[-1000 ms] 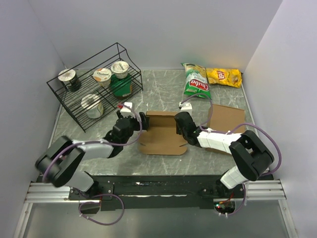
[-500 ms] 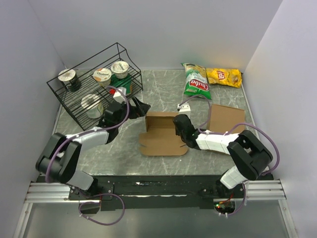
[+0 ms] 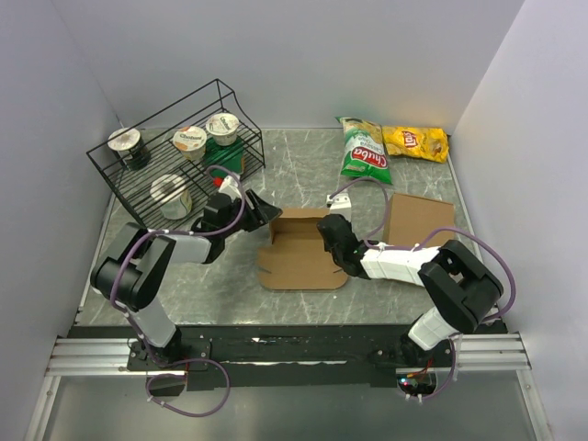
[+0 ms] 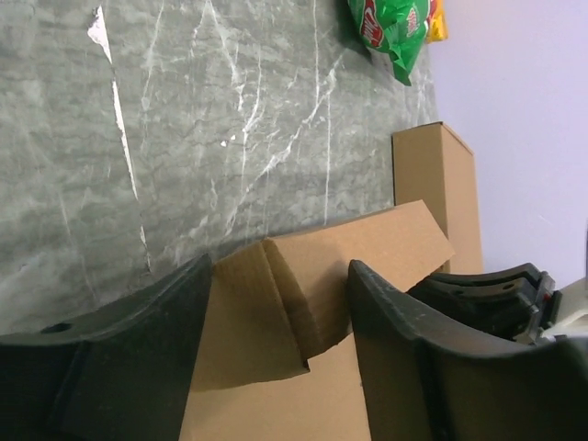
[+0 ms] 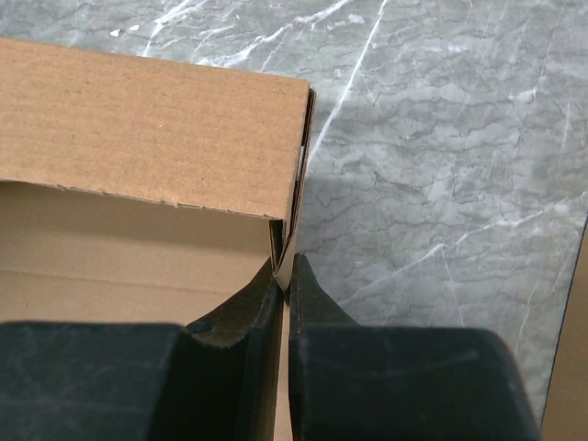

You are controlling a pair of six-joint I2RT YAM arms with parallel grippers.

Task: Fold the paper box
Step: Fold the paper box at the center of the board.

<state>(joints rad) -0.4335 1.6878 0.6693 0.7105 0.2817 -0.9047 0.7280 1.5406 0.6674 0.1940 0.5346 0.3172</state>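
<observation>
The paper box (image 3: 299, 257) lies half-formed on the marble table, a brown kraft blank with its far and right walls raised. My right gripper (image 3: 329, 237) is shut on the thin right wall (image 5: 292, 241); its fingertips (image 5: 276, 287) pinch the doubled cardboard at the corner. My left gripper (image 3: 265, 209) is at the box's far-left corner. In the left wrist view its jaws (image 4: 278, 276) stand apart on either side of a bent corner flap (image 4: 276, 312) of the paper box, with no clear pinch.
A black wire rack (image 3: 147, 197) with yogurt cups stands at the back left, close behind my left arm. A green chip bag (image 3: 363, 152) and a yellow one (image 3: 415, 142) lie at the back right. A plain cardboard slab (image 3: 418, 220) lies right of the box.
My left gripper swung from the box's left side back toward the rack, then onto the far-left corner, and its jaws have narrowed. The right gripper kept its hold; the box shifted slightly.
</observation>
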